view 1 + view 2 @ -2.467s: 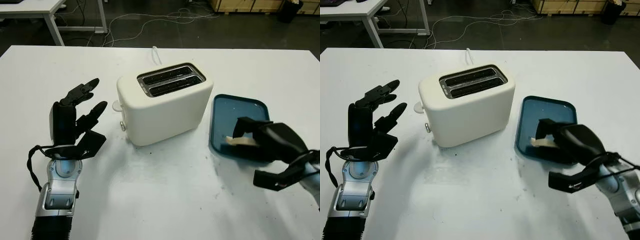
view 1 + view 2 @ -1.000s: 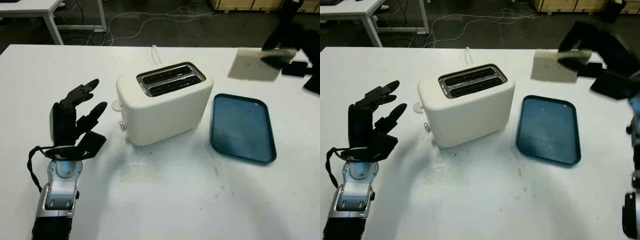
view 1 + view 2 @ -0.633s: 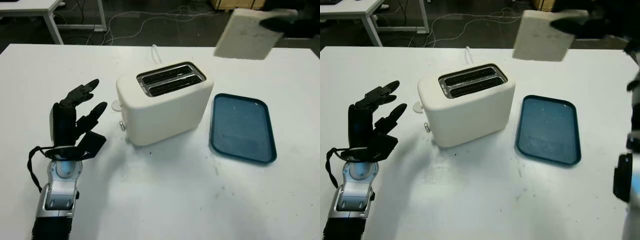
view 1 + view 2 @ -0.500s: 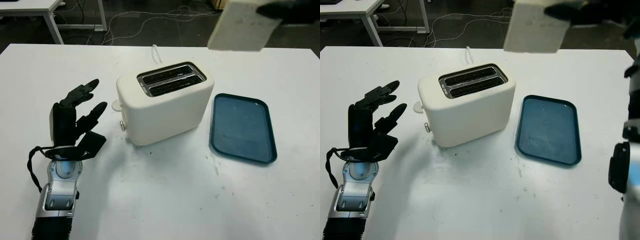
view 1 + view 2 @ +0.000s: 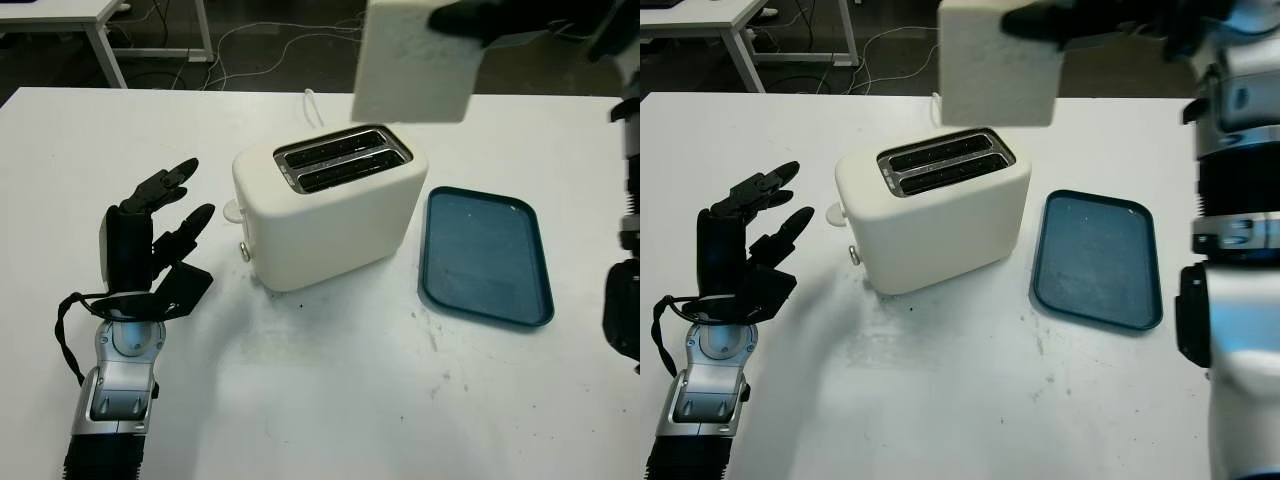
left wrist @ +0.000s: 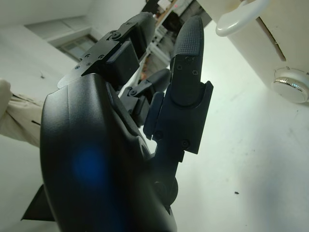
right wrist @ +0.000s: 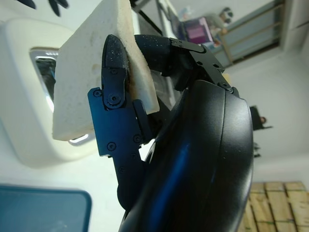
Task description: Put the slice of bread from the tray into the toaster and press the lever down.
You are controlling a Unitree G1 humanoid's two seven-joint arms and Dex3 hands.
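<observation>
My right hand (image 5: 480,18) is shut on the pale slice of bread (image 5: 412,62), holding it upright in the air above and a little behind the cream toaster (image 5: 325,205). In the right wrist view the bread (image 7: 91,82) is pinched between the fingers (image 7: 113,96) with the toaster's slots (image 7: 46,72) below. Two empty slots (image 5: 342,158) face up. The toaster's lever (image 5: 232,210) and a knob (image 5: 245,252) sit on its left end. The blue tray (image 5: 485,255) lies to the right of the toaster with nothing on it. My left hand (image 5: 150,240) is open, left of the toaster.
The toaster's white cord (image 5: 312,105) runs off the table's far edge. Another white table (image 5: 70,20) and floor cables (image 5: 290,35) lie beyond. The white tabletop (image 5: 340,400) has free room in front of the toaster.
My right hand lifted the bread off the tray and carried it up and leftward, to a spot over the toaster. The left hand stayed still.
</observation>
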